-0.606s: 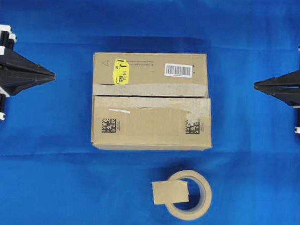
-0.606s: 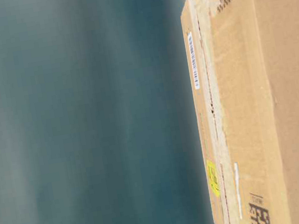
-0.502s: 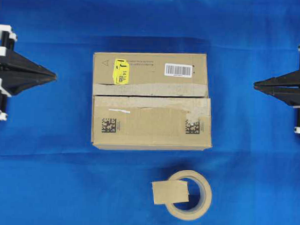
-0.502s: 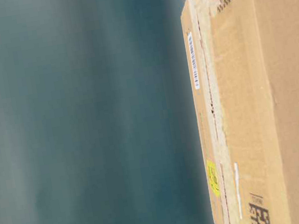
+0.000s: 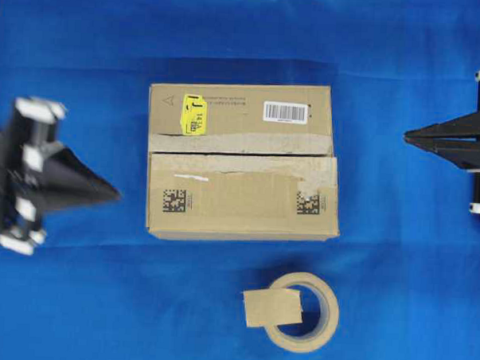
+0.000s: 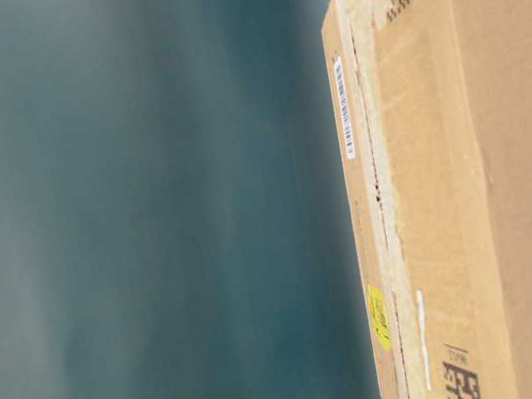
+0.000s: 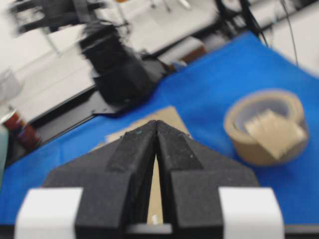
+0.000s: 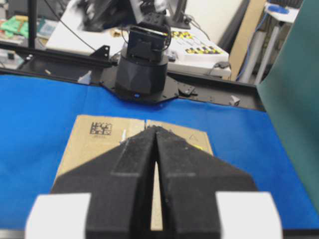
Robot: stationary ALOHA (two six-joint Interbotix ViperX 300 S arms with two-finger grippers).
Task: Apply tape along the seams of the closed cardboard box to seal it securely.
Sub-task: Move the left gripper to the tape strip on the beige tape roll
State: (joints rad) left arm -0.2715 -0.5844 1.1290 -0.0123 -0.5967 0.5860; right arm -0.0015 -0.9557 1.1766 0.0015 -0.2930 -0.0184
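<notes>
Since half a second ago, only the black left gripper has moved — it has swung down and toward the large brown cardboard box, blurred, jaws clenched on nothing. Opposite, the black right gripper waits, also pinched shut and empty. A small tan rectangle of paper tape rests on the round beige tape roll just below the box, whose dark seam lies untaped. Closed jaws could shove the loose piece aside — they must open first.

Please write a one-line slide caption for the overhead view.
Cardboard box unsealed on blue cloth; loose tape piece rests on tape roll; shut left gripper blurred.
</notes>
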